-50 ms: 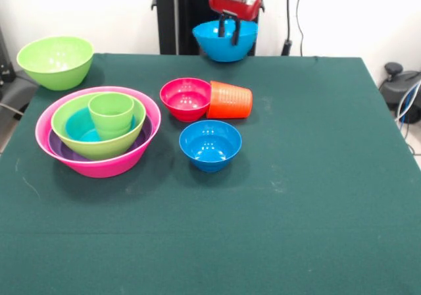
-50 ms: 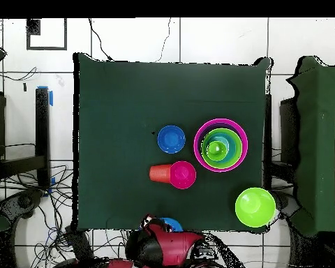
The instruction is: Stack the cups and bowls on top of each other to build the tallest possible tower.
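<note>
Blue plastic showed between the fingers of the gripper (image 1: 228, 26): its dark fingers (image 1: 235, 34) were still open over the rim of the large blue bowl (image 1: 224, 43), one inside and one outside, with the bowl still standing at the table's far edge, by the middle of that side. On the green tablecloth (image 1: 316, 176) the nest stood near the left edge: the huge pink bowl (image 1: 99, 166) carried the purple bowl (image 1: 62, 151), then a lime-green bowl (image 1: 99, 147), the teal bowl (image 1: 80, 129) and the short green cup (image 1: 111, 114). A second lime-green bowl (image 1: 55, 60) sat at the far left corner. Near the middle, the small red bowl (image 1: 186, 98) touched the orange cup (image 1: 230, 100), which lay on its side, and the small blue bowl (image 1: 210, 144) stood just in front of them. The step in hand seemed to be carrying the large blue bowl to the pile. To do it well, the bowl should probably travel level and high enough to clear the red bowl and the cup, be centred over the stack and lowered before the fingers let go; it looked too wide to seat inside the green bowl while the cup stood there, so tilting or sliding off was the risk. No brand, label or writing could be read on any piece.
</note>
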You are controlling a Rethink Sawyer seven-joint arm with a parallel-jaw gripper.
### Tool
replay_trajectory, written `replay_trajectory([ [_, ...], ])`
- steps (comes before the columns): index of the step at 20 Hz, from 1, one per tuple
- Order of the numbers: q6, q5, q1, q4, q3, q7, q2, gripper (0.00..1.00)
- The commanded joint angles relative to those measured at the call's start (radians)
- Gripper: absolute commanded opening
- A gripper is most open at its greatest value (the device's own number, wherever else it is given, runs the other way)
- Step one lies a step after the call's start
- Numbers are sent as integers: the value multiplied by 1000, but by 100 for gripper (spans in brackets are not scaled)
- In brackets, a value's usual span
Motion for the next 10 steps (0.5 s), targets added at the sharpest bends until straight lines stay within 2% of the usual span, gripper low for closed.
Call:
replay_trajectory([
  [1, -89, -34, 48, -28, 72, 89, 30, 0],
  [5, -165, -48, 50, -35, 70, 100, 50, 0],
  [7, -128, -59, 37, -39, 85, 82, 47, 0],
  [10, -139, -73, 3, -30, 116, 94, 52, 0],
])
